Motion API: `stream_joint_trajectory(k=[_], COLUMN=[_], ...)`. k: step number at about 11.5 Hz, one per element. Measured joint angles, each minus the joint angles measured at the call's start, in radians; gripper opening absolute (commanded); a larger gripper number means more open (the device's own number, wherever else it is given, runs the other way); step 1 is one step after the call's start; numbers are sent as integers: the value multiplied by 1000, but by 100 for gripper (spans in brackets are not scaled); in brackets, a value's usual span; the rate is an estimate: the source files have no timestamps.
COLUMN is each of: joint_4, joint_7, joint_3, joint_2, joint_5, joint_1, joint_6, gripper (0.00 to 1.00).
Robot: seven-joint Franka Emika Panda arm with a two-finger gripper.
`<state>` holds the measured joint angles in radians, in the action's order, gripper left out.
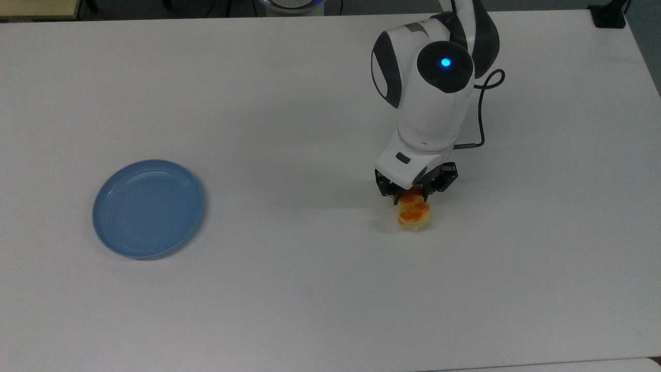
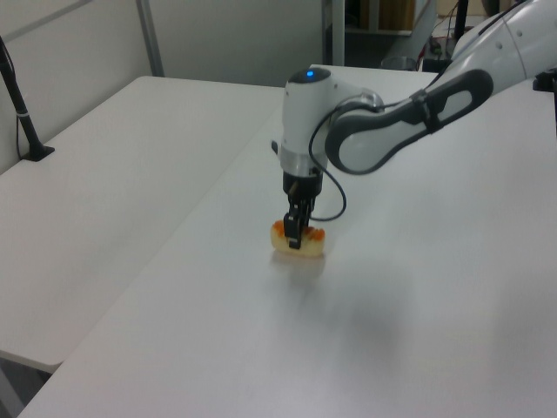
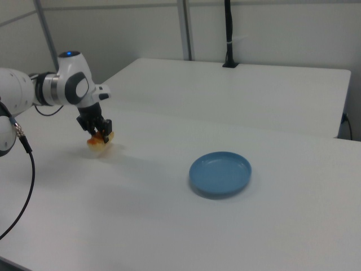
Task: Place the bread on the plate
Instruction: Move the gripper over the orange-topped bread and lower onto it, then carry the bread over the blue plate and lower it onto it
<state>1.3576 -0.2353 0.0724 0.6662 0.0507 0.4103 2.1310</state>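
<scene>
gripper: clenched across bread, top view.
bread: just above bench, well apart from plate, plate at its 9 o'clock.
tip: lift straight, w/o crushing; carry level.

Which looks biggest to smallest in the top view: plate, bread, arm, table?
1. White table
2. Robot arm, inflated by sitting nearer the camera
3. Light-blue plate
4. Bread, partly hidden under the gripper

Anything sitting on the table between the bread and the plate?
Nothing. In the top view, bare white table runs from the bread under the pincer to the plate.
</scene>
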Motion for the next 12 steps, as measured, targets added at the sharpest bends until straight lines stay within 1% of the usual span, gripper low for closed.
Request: stream_joint_trajectory(k=[1, 2, 3, 4, 5, 7, 8, 9, 10, 12], joint_4=[-13, -20, -19, -18, -17, -6, -3, 2, 9, 15], joint_7=[11, 64, 127, 207, 294, 456, 505, 532, 541, 542], joint_3=[26, 72, 110, 149, 187, 254, 266, 270, 274, 287], joint_2=[-32, -91, -132, -157, -162, -147, -131, -110, -80, -1], joint_5=[0, 5, 10, 16, 19, 29, 31, 32, 32, 32], joint_1=[0, -6, -24, -67, -132, -270, -333, -380, -409, -422], joint_6=[-63, -150, -202, -225, -226, -178, -130, -80, -18, 85], gripper=[52, 52, 52, 53, 53, 54, 55, 55, 56, 59])
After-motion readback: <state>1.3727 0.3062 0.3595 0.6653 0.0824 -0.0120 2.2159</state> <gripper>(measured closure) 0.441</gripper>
